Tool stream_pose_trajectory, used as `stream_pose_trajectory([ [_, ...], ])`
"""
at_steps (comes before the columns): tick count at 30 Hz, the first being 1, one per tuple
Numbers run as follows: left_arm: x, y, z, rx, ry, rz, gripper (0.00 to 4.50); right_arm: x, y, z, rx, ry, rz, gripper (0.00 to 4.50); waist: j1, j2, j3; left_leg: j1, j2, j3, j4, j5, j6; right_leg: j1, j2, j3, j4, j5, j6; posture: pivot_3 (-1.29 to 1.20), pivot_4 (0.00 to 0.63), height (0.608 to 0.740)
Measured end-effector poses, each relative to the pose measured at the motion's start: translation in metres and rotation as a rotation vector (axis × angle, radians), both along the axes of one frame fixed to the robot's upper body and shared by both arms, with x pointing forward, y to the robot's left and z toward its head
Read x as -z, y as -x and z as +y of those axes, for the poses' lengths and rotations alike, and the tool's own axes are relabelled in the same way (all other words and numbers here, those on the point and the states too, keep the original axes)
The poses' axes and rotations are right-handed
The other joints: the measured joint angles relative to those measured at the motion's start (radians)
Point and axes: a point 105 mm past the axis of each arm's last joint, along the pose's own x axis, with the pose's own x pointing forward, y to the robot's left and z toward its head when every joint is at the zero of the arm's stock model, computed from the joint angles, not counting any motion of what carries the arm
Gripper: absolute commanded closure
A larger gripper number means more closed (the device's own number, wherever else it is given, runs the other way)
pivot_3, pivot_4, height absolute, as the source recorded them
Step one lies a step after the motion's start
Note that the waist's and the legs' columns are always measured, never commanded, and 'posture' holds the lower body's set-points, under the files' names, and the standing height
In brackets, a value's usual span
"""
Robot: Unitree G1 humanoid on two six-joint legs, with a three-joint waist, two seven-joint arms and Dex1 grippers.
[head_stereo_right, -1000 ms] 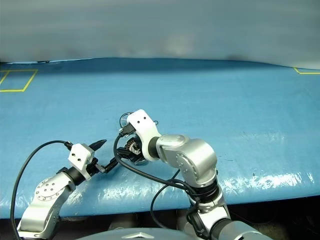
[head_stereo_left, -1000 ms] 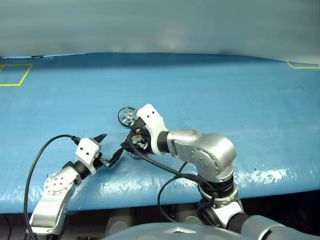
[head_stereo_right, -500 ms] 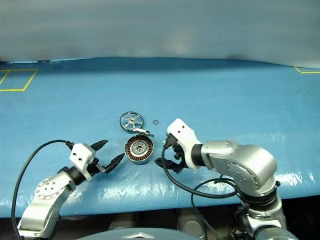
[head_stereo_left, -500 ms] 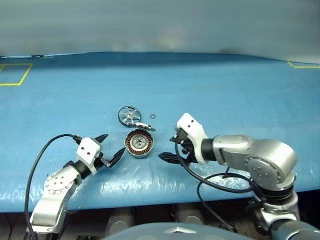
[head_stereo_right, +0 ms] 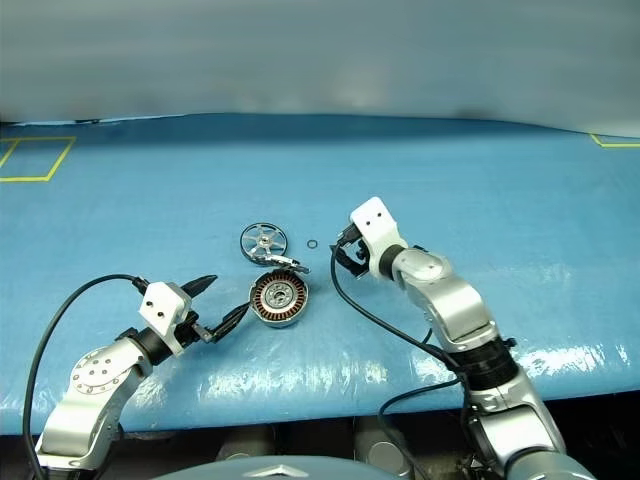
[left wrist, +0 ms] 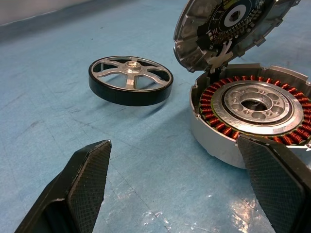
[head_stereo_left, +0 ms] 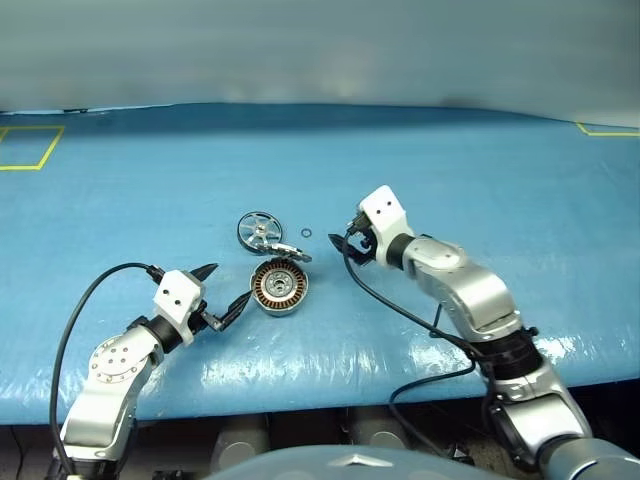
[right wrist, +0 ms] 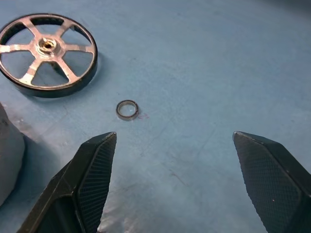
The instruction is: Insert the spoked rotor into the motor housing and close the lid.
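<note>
The spoked rotor [head_stereo_left: 257,230] lies flat on the blue table cover, dark rim and silver spokes up. Just in front of it sits the motor housing [head_stereo_left: 279,287], copper windings [left wrist: 252,111] showing. Its lid [left wrist: 228,24] stands tilted open on the housing's far edge, dark inner face toward me. My left gripper [head_stereo_left: 227,284] is open, low on the table left of the housing, pointing at it. My right gripper [head_stereo_left: 342,247] is open and empty, right of the lid, aimed toward the rotor [right wrist: 47,48].
A tiny thin ring [right wrist: 127,108] lies on the cover between the rotor and my right gripper. Yellow tape squares [head_stereo_left: 25,150] mark the far corners. The table's front edge [head_stereo_left: 300,385] runs close below both arms.
My right arm has drawn off the housing, swung out to the right and then away from me, baring the housing and its raised lid. The left arm has kept still.
</note>
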Motion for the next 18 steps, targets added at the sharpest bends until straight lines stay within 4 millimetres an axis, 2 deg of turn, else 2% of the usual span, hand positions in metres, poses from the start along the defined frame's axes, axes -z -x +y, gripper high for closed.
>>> stream_pose_trajectory([
  [3,-0.001,0.001,-0.002,0.012,0.014,0.001,0.0,0.011,-0.008,0.014,-0.009,-0.047,0.021,0.45,-0.001,0.0,0.0,0.0,0.0,0.0,0.0,0.0,0.0,0.0,0.0,0.0,0.0,0.0,0.0,0.0,0.15,0.74],
  [8,-0.001,0.004,-0.006,0.039,0.057,0.013,0.0,0.01,-0.02,0.042,-0.055,-0.113,0.012,0.45,-0.002,0.001,0.0,0.001,0.0,0.0,0.0,0.0,0.0,0.0,0.001,0.0,0.001,0.0,0.0,0.0,0.15,0.74],
  [13,0.005,0.012,-0.008,0.068,0.067,0.042,0.0,0.023,-0.023,0.049,-0.065,-0.117,0.042,0.45,0.0,0.001,0.0,0.0,0.0,0.0,0.0,0.0,0.0,0.0,0.0,0.0,0.001,0.0,0.0,0.0,0.15,0.74],
  [18,0.001,0.013,-0.014,0.08,0.092,-0.007,0.0,0.032,-0.024,0.05,-0.069,-0.11,0.066,0.45,-0.001,0.001,0.001,0.001,0.0,0.0,0.001,0.0,0.0,0.001,0.0,0.0,0.002,0.0,-0.001,0.0,0.15,0.74],
])
